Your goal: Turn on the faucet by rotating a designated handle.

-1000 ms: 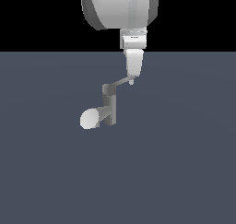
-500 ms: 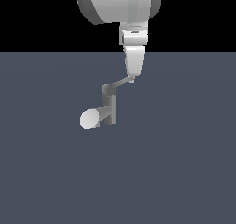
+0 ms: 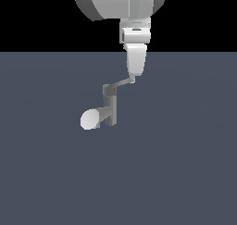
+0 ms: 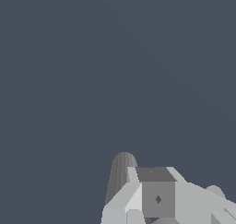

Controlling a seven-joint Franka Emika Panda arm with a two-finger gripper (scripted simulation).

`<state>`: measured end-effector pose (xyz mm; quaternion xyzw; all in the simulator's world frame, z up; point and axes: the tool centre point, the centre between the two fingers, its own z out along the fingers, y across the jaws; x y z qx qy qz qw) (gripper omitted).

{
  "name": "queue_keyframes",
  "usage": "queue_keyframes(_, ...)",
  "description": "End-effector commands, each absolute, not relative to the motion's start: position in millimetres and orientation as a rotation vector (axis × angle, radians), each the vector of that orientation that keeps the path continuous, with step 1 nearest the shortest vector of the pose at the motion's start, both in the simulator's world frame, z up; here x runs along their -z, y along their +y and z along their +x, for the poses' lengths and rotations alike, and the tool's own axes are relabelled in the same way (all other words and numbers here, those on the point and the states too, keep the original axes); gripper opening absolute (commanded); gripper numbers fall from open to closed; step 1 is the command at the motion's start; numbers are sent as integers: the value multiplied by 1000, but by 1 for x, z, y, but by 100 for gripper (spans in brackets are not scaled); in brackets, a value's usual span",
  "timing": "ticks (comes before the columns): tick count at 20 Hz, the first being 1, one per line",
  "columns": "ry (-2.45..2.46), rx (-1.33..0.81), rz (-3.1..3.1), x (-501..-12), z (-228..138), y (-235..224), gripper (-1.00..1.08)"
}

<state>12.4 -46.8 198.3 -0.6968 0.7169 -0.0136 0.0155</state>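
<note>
You're looking at the gripper [image 3: 134, 78] hanging straight down, its tip touching the far end of the handle [image 3: 121, 84]. Can't tell whether the jaws are spread or pressed together. The faucet [image 3: 109, 107] is standing on the grey floor [image 3: 185, 164], spout mouth [image 3: 90, 119] facing the exterior view's left.

Gripper [image 3: 134, 76] sits at outer tip of handle [image 3: 121, 85]. Faucet [image 3: 109, 109] column and spout block the exterior view's left; open floor [image 3: 185, 150] surrounds elsewhere.
</note>
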Motion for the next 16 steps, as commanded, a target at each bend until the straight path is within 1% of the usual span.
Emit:
queue_keyframes(1,2232,32,-2173,-195,5,-41,-100)
queue_keyframes(16,2253,9,-2179,-185,-39,-15,-100)
